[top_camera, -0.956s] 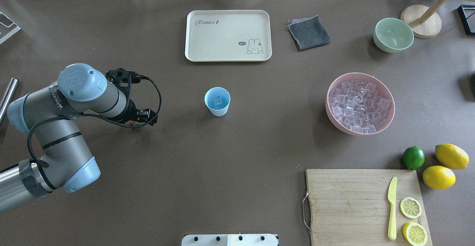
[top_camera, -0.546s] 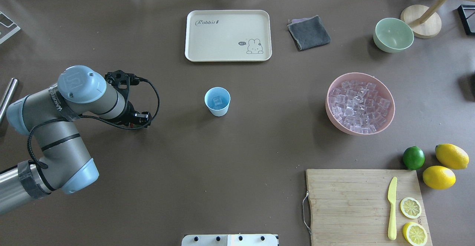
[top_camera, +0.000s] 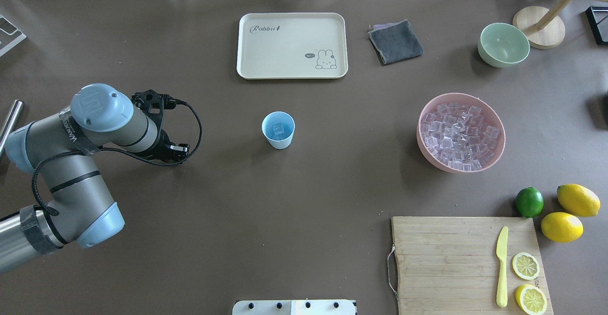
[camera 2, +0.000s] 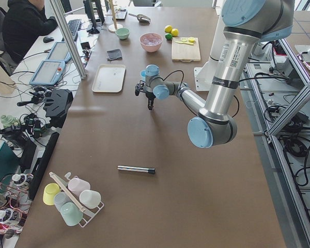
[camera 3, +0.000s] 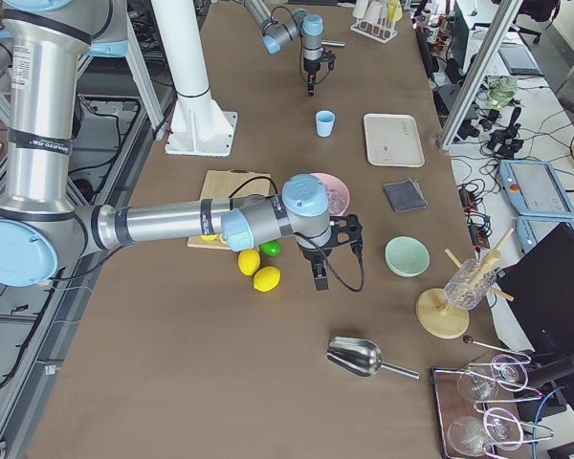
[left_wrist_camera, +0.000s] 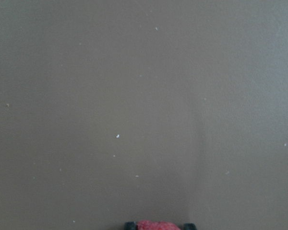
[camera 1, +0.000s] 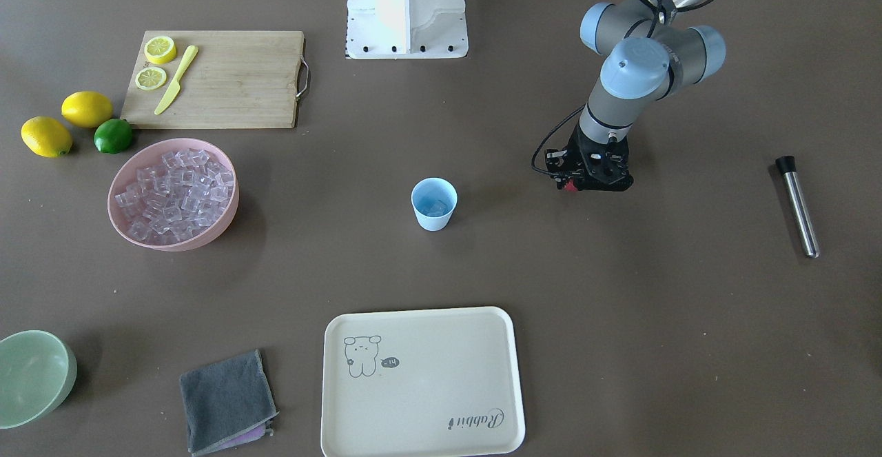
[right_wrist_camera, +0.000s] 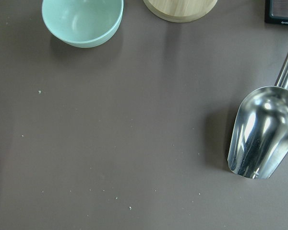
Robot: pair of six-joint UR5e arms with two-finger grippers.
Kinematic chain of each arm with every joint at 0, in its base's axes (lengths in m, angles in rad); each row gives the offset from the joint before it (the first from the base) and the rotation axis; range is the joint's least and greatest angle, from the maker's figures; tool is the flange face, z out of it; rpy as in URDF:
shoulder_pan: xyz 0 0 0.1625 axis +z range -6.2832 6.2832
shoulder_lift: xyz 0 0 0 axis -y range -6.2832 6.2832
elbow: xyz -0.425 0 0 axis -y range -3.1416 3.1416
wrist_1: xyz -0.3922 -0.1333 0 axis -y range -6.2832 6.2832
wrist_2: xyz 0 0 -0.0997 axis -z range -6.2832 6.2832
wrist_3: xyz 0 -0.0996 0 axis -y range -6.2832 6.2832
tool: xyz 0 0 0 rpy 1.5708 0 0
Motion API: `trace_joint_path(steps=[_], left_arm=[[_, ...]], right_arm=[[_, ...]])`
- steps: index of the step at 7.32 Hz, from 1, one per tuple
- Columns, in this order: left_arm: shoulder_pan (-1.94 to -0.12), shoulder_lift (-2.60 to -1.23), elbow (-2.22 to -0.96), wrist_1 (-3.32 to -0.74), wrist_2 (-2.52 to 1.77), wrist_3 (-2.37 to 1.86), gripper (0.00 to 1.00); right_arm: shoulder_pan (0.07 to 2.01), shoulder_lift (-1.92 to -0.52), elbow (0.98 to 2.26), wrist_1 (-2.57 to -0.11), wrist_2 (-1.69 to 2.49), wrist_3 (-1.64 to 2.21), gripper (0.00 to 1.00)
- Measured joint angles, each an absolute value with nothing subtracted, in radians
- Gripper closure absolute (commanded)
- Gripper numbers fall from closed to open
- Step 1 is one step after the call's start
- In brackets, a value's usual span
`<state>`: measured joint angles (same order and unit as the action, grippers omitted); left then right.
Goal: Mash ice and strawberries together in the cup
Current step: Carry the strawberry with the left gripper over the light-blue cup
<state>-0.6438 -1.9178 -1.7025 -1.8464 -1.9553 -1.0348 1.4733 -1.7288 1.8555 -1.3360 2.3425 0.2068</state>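
left fingers (left_wrist_camera: 130,224) clamp tiny strawberry (left_wrist_camera: 158,225) at its middle | soft, light, bruises easily | right fingers (camera 3: 320,275): cannot tell | ice (top_camera: 278,128) in cup (top_camera: 278,140)

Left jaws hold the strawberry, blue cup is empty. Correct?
Not quite. The cup is not empty: the overhead exterior view shows ice inside it. The rest stands: the left wrist view shows the left gripper with its jaws closed on the strawberry.
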Motion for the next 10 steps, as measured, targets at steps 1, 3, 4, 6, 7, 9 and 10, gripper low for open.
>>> trace_joint_path(steps=[1,3,4,6,7,9,10], left_arm=[[-0.661,-1.982,-1.705,-1.792,-1.956,-1.038,0.72],[-0.687,-2.167,-1.7,-1.606,-1.956,-1.094,0.72],[-0.687,-2.243,-1.68,-1.564,-1.955,-1.162,0.72],[-0.661,-2.375,-1.59,-1.548,-1.945,-1.294,0.72],[-0.642,-2.407,-1.561,-1.549,-1.924,-1.335,0.7],[-0.607,-2.42,-1.535,-1.586,-1.888,-1.378,0.58],[-0.596,-2.419,-1.526,-1.608,-1.883,-1.398,0.03]], right_arm=[[1.476,-1.731,1.856,-1.336,2.342,0.207,0.01],[1.477,-1.73,1.858,-1.335,2.343,0.207,0.01],[1.477,-1.73,1.862,-1.335,2.344,0.207,0.01],[1.477,-1.731,1.87,-1.337,2.345,0.207,0.01],[1.477,-1.732,1.872,-1.337,2.345,0.207,0.01],[1.477,-1.733,1.874,-1.338,2.345,0.207,0.01],[1.477,-1.733,1.874,-1.338,2.345,0.207,0.01]])
